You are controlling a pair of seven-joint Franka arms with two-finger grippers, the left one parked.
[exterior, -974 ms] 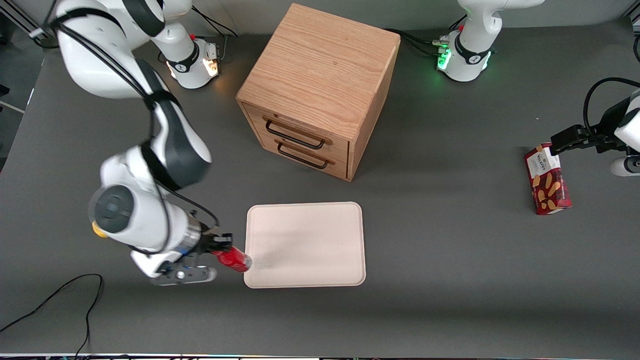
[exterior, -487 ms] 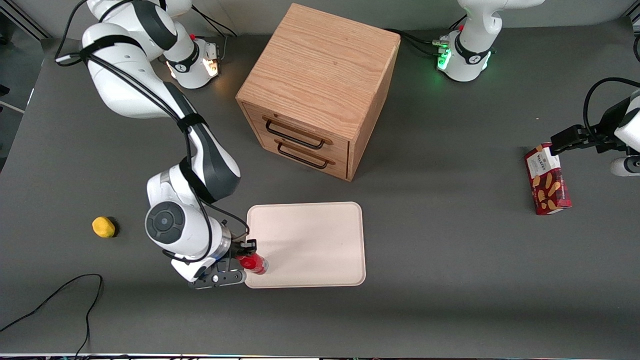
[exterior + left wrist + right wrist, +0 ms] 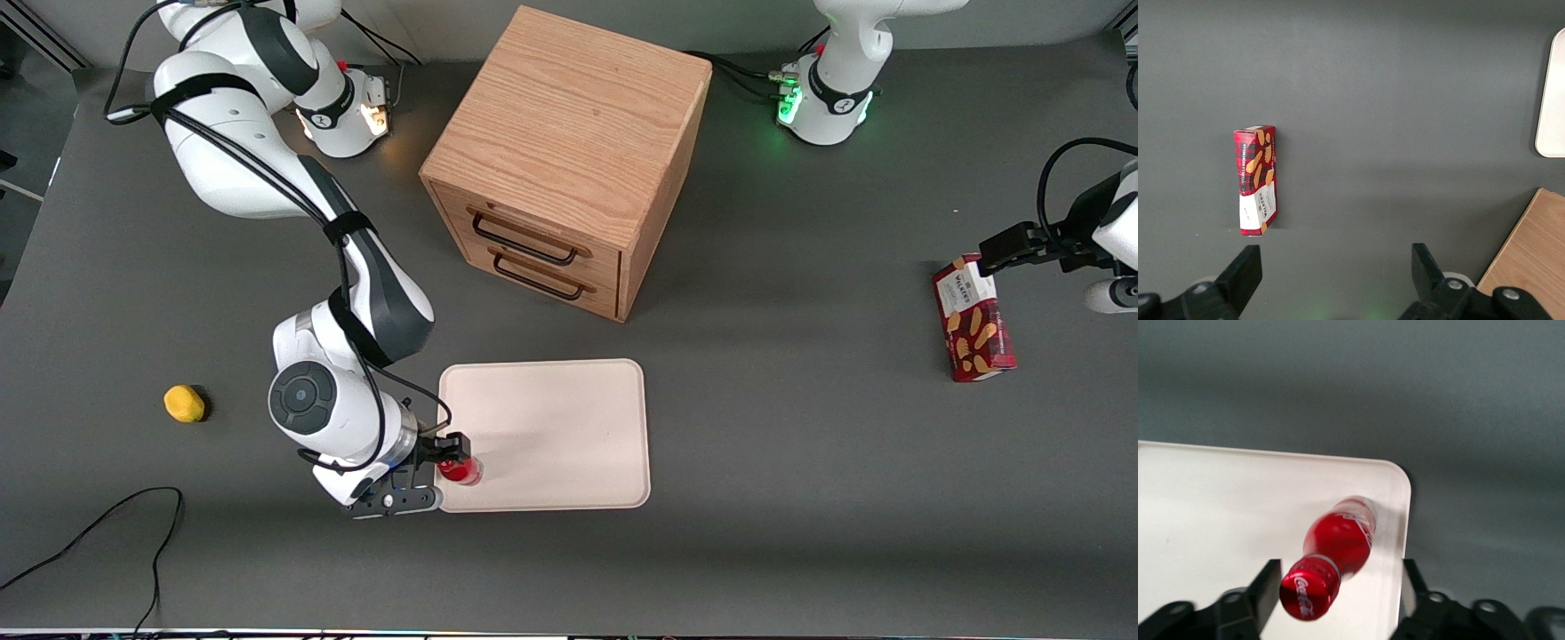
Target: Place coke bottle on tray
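Coke bottle [image 3: 1338,553] over tray [image 3: 1218,507] corner, apparently loose between the open claw [image 3: 1338,600] fingers.

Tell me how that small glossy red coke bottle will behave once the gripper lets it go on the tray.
The small glossy red coke bottle looks upright between the gripper fingers, so it should stay standing. Though round, it would probably not roll; the low rim of the flat cream-white tray is close. Its glossy surface may be slippery.

Bottle [image 3: 1338,547]: glossy red plastic. Tray [image 3: 569,418]: matt cream. Cabinet [image 3: 569,133]: grained wood, dark metal handles. Box [image 3: 973,333]: printed card. Worktop [image 3: 800,444]: matt grey.
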